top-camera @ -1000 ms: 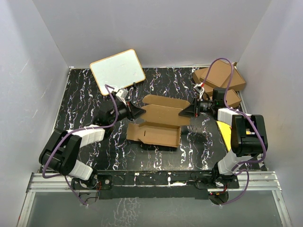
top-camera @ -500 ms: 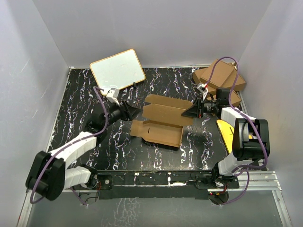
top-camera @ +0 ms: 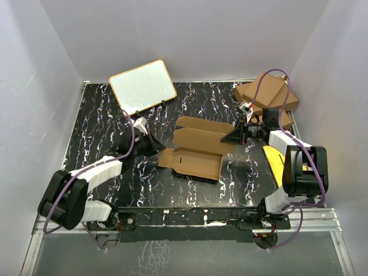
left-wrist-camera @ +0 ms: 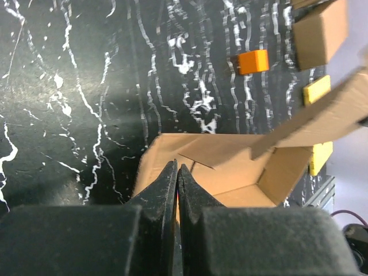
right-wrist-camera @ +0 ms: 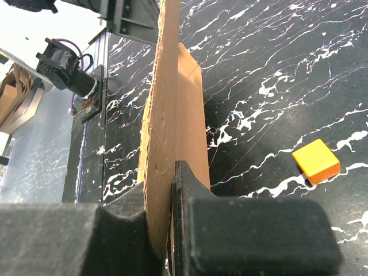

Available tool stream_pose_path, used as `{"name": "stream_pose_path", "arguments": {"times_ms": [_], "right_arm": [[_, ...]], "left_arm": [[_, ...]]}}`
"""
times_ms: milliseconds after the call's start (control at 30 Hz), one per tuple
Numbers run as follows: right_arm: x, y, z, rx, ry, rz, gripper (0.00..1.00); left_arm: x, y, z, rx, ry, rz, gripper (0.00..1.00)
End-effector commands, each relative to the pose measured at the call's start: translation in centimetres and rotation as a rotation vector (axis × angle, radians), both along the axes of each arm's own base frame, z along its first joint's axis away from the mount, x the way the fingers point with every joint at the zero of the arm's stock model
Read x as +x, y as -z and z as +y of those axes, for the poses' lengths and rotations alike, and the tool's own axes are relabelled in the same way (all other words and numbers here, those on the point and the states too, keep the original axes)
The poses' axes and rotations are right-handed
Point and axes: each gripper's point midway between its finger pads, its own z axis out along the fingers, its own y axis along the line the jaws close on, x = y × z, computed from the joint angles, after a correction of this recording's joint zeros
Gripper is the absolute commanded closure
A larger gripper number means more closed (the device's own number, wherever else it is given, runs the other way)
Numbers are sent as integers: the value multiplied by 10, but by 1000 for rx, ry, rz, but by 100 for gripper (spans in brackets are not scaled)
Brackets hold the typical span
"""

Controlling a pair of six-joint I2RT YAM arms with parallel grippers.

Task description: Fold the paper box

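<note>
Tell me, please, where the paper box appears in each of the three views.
Top external: paper box at the table's centre, lying open.
Left wrist: lower centre and right, one flap raised.
Right wrist: left of centre, a flap seen edge-on, clamped in the right gripper.
Shared landmark: the black, white-veined table shows in all three.

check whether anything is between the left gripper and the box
Nothing visible does. The shut left gripper has its tips right at the box's near edge, overlapping it in the wrist view. The right gripper is clamped on one of its flaps.
</note>
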Motion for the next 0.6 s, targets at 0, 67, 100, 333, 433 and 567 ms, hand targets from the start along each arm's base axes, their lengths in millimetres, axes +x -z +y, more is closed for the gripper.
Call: {"name": "stream_pose_path", "arguments": {"times_ms": [0,67,100,333,433,567], "right_arm": [[6,-28,-1,15,-32,-155,92],[6,-28,-1,16,-33,-156,92],[6,-28,-1,15,-32,-156,92],[6,-27,-1,20,-36,-149,92],[6,-26,-1,19,-35,-146,92],[6,-25,-1,17,-32,-141,92]], "left_arm": [[20,-5,-15,-30,3,3,100],[26,4,-21,-24,15,28,100],[27,6,-25,-29,27,33,100],[23,13,-46,-53,96,23,100],[19,13,-52,-74,124,22,100],[11,12,-54,-95,125,15,100]]}}
